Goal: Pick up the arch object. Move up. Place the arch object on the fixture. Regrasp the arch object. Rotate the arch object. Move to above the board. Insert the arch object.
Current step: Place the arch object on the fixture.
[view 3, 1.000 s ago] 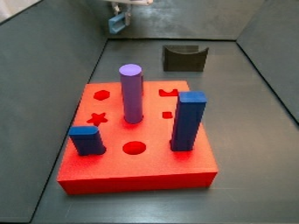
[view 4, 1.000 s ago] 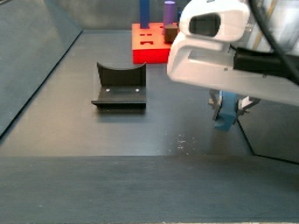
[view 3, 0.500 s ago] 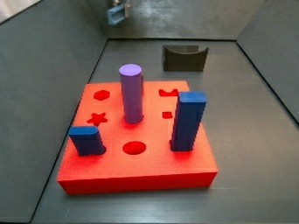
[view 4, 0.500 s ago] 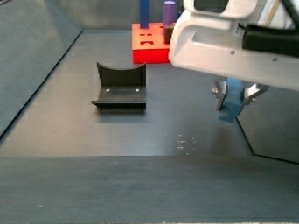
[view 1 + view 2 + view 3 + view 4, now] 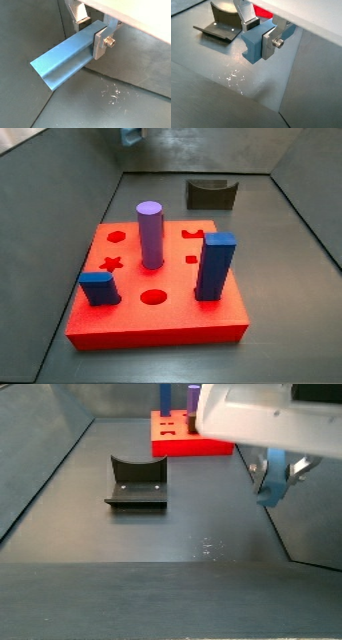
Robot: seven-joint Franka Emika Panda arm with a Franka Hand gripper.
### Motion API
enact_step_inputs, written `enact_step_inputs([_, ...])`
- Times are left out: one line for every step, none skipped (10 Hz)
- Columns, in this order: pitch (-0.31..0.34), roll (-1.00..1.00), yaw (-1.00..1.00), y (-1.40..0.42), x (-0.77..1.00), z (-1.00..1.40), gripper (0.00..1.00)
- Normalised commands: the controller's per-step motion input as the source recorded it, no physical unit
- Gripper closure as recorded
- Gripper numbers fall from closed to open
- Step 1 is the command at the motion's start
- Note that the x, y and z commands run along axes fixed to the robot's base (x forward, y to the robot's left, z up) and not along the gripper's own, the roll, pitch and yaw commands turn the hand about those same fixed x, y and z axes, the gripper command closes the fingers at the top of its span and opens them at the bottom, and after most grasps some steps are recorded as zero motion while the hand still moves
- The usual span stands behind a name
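Observation:
The arch object (image 5: 61, 64), a pale blue bar, is clamped between my gripper's (image 5: 89, 34) silver fingers, well above the dark floor. In a wrist view its notched end face (image 5: 252, 44) shows, pointing sideways. A side view has the arch object (image 5: 274, 492) hanging from the gripper (image 5: 278, 470) to the right of the fixture (image 5: 136, 482). The fixture (image 5: 211, 194) sits at the back of the floor, beyond the red board (image 5: 160, 320). At the top edge of that side view only the arch object's tip (image 5: 131, 137) shows.
On the board stand a purple cylinder (image 5: 150, 233) and two dark blue square pegs (image 5: 215, 266) (image 5: 96, 288). Grey walls enclose the floor on the sides. The board (image 5: 181, 439) lies far behind the fixture in a side view.
The gripper has risen with the arch object in it, from already clear of the floor to higher above it. It has nearly left the top of one side view.

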Motion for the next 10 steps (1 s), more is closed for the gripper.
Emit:
enact_step_inputs([0.11,0.08,0.02,0.0,-0.02,0.74,1.0])
enact_step_inputs([0.11,0.07,0.02,0.0,-0.02,0.61,1.0])
enact_step_inputs([0.116,0.07,0.02,0.0,-0.01,0.47,1.0])
enact_step_inputs([0.12,0.07,0.02,0.0,-0.01,0.36,1.0])
enact_step_inputs([0.121,0.06,0.02,0.0,-0.01,0.29,1.0])
enact_step_inputs([-0.182,0.12,1.0,-1.0,0.9,-0.17,1.0])
enact_step_inputs([-0.189,0.13,1.0,-1.0,0.9,-0.21,1.0])
enact_step_inputs([-0.216,0.13,1.0,-1.0,0.92,-0.2,1.0])
enact_step_inputs([-0.207,0.11,0.93,-1.0,0.93,-0.2,1.0])
enact_step_inputs([-0.13,0.05,0.59,-1.0,0.96,-0.19,1.0])
